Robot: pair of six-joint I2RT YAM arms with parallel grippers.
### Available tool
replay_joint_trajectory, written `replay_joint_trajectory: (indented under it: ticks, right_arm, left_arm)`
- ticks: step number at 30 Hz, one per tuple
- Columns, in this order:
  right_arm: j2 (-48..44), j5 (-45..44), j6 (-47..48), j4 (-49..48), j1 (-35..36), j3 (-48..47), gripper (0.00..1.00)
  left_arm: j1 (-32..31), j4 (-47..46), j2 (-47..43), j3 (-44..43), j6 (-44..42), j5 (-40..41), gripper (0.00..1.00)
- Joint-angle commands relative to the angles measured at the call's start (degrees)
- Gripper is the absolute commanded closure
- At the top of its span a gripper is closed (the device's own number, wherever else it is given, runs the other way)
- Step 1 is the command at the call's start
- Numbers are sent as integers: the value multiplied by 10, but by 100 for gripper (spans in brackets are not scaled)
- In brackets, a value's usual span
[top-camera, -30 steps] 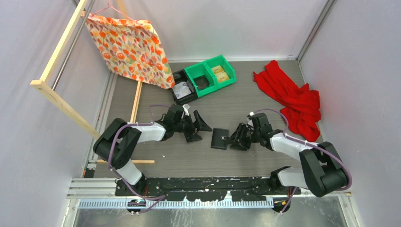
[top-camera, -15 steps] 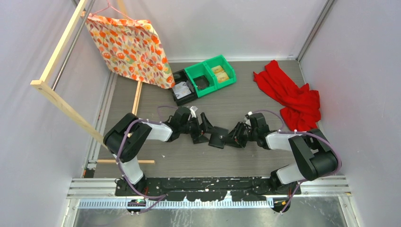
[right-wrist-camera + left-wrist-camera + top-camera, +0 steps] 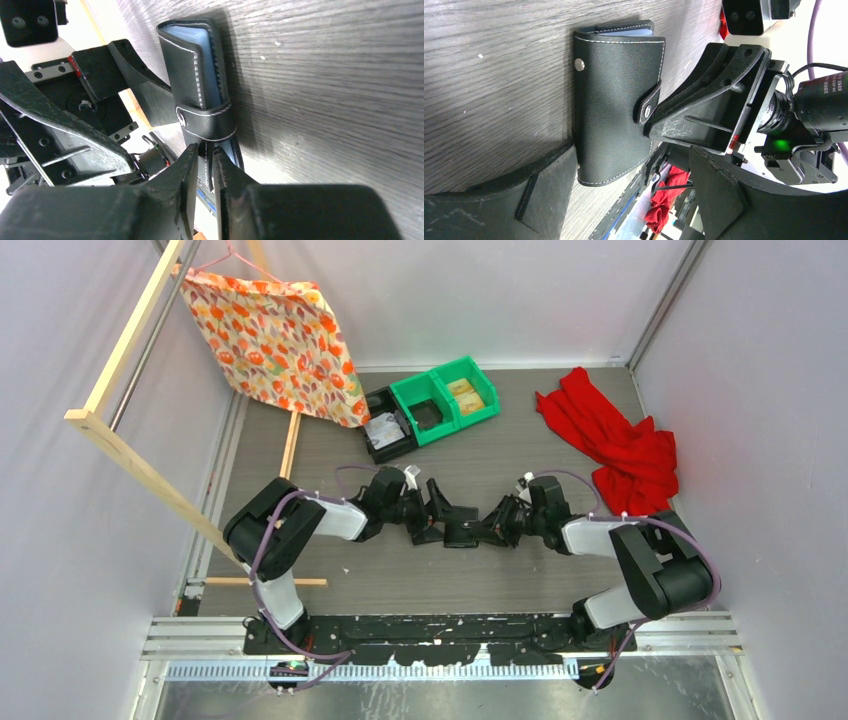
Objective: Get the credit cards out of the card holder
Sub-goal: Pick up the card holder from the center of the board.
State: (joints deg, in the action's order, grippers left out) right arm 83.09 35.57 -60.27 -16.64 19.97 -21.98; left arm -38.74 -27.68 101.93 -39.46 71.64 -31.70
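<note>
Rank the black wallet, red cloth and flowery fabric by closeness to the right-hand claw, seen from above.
1. Card holder, table centre, at the right gripper's fingertips.
2. Red cloth, far right.
3. Flowery fabric, hanging far left.

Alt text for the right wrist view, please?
Closed black card holder, snap tab fastened, lies on the dark wood-grain table, bluish sleeves showing at its edge. The right gripper, fingers nearly together, meets its near end by the tab.

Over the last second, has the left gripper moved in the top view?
Yes. The left gripper has shifted right, away from the wooden slat lying on the table, and its open jaws now straddle the card holder.
</note>
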Motion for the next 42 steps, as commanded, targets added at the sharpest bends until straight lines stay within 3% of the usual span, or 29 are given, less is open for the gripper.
replay_joint_trajectory:
  ticks: [1, 5, 16, 21, 23, 29, 40, 42]
  right_arm:
    - [16, 27, -34, -80, 0, -2, 84]
    - [16, 20, -45, -89, -1, 6, 99]
    - [-61, 25, -37, -65, 0, 2, 99]
    - [-79, 38, -42, -78, 0, 1, 99]
    - [-83, 46, -52, -97, -1, 7, 99]
    - [-110, 71, -92, -160, -1, 39, 99]
    - [-123, 82, -172, -240, -1, 51, 99]
    - [-119, 84, -175, -247, -1, 50, 99]
  left_arm:
    - [-8, -17, -1, -4, -2, 5, 17]
    - [-9, -17, -2, 0, -2, 5, 17]
    - [1, 86, -78, 0, -46, 26, 15]
    - [16, 83, -111, 26, -44, 8, 15]
    - [33, 34, -115, 55, -23, -9, 14]
    - [67, -236, -59, 124, 77, -77, 15]
    - [67, -539, 90, 145, 207, -83, 18]
    - [65, -543, 101, 140, 210, -81, 21]
